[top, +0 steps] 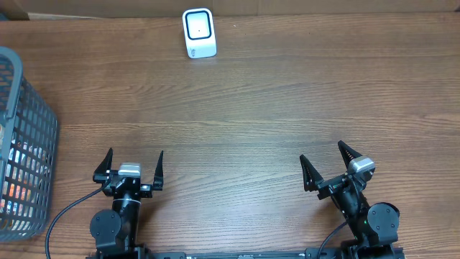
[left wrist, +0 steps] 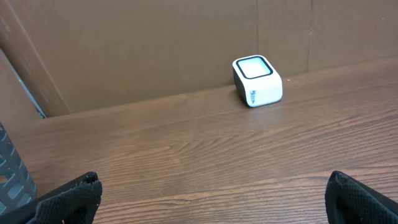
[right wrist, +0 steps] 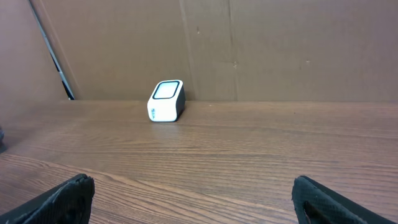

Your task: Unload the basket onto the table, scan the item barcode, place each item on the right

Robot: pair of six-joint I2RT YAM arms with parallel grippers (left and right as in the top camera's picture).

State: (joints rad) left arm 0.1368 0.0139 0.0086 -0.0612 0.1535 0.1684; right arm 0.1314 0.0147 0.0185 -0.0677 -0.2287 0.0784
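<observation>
Because nothing is held yet, the step in hand is, as I judge it, to fetch an item for scanning, and it pays to plan it from the biggest thing down. The wooden desk is bare in the middle, so there is free room for carrying.

The grey wire basket stands at the left edge of the desk, near the left arm. That arm should probably do the picking, coming from above so the fingers do not catch the wires.

The left gripper and the right gripper both rest at the near edge with jaws spread wide, grasping nothing.

The white barcode scanner stands at the far edge against the cardboard wall, well apart from both arms, its window facing up and towards them. The barcode side should be turned to this window and held quietly a moment.

Orange and red packaging shows through the basket wires. I cannot tell what the item is or where its barcode lies, so the grasp should leave the flat faces uncovered.
</observation>
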